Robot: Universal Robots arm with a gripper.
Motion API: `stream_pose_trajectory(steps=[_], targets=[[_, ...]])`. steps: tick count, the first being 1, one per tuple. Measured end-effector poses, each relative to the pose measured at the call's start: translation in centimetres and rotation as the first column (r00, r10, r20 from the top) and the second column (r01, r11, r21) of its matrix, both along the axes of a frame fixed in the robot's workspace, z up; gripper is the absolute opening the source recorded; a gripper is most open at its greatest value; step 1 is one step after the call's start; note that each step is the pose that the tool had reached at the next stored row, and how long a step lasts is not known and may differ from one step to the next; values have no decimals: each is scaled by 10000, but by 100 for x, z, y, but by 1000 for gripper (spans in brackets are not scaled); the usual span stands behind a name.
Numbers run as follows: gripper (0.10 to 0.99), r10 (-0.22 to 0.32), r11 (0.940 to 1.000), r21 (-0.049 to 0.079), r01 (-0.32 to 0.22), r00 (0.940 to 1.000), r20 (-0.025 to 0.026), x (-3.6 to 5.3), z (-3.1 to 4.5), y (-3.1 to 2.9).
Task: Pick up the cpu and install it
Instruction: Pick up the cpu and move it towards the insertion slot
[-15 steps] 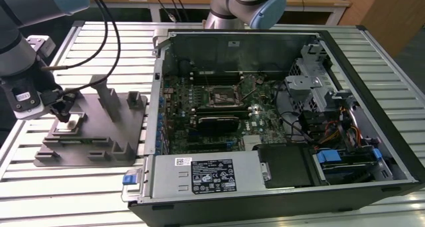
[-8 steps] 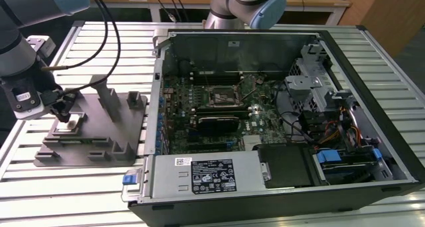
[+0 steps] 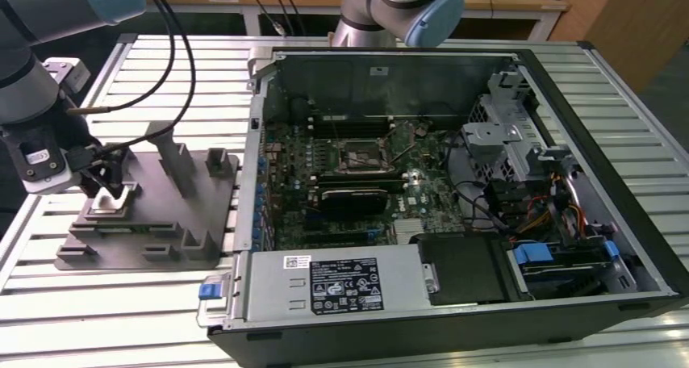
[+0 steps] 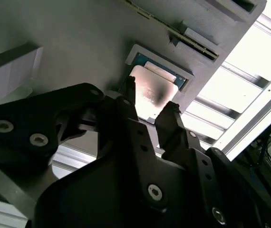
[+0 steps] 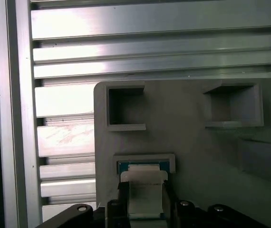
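The cpu point(image 4: 153, 90) is a small square chip with a silver top and a thin green rim. It lies flat in a recess of the grey plastic tray point(image 3: 161, 247) at the exterior view's left. My gripper point(image 3: 108, 189) is down over it, and its black fingers point(image 5: 123, 190) are spread apart on either side of the cpu point(image 5: 144, 190) in both wrist views. The cpu point(image 3: 110, 204) sits level in its recess. The black socket with its metal frame point(image 3: 360, 160) lies in the middle of the motherboard inside the open computer case.
Upright grey pegs point(image 3: 173, 158) rise from the tray just right of the gripper in the exterior view. The open computer case point(image 3: 453, 182) lies on the slatted metal table point(image 3: 64, 303). A second robot arm point(image 3: 398, 9) stands behind the case.
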State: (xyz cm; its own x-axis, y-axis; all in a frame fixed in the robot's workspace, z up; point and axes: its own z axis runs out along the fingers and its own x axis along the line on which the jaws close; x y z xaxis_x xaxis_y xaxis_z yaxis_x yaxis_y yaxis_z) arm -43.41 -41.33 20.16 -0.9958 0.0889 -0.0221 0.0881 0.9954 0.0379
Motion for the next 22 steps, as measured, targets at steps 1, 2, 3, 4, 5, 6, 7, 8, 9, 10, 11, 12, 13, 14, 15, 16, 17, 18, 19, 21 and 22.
stream_pose_trajectory(steps=[1, 2, 3, 4, 5, 6, 7, 8, 9, 10, 11, 12, 13, 14, 15, 16, 17, 18, 19, 21, 22], targets=[[467, 0, 10000, 0, 0, 10000, 0, 0, 0, 0], [467, -1, 10000, 0, 1, 10000, 1, 0, -1, 0], [525, 0, 10000, 0, 0, 10000, 1, 0, 0, 0], [584, 0, 10000, 0, 0, 10000, 0, 0, -1, 0], [584, 0, 10000, 0, 0, 10000, 0, 0, -1, 0], [584, 0, 10000, 0, 0, 10000, 0, 0, -1, 0], [647, 0, 10000, 0, 0, 10000, 1, 0, -1, 0], [647, -1, 10000, 0, 1, 10000, 1, 0, -1, 0], [647, 0, 10000, 1, 0, 10000, 0, 0, -1, 0], [647, 0, 10000, 0, 0, 10000, 1, 0, -1, 0], [647, 0, 10000, 0, 0, 10000, 1, 0, -1, 0], [647, 0, 10000, 0, 0, 10000, 0, 0, -1, 0], [647, 0, 10000, 0, 0, 10000, 0, 0, -1, 0], [647, 0, 10000, 0, 0, 10000, 0, 0, -1, 0], [647, 0, 10000, 0, 0, 10000, 1, 0, -2, 0], [647, 0, 10000, 0, 0, 10000, 0, 0, -2, 0], [647, 0, 10000, 0, 0, 10000, 1, 0, -2, 0], [647, 1, 10000, -1, -1, 10000, 0, 0, -3, 0], [647, 20, 10000, -1, -20, 10000, 4, 1, -9, 0], [647, 96, 10000, -4, -96, 10000, 1, 0, -28, 0], [647, 129, 9999, -4, -129, 9999, -3, 0, -38, 0]])
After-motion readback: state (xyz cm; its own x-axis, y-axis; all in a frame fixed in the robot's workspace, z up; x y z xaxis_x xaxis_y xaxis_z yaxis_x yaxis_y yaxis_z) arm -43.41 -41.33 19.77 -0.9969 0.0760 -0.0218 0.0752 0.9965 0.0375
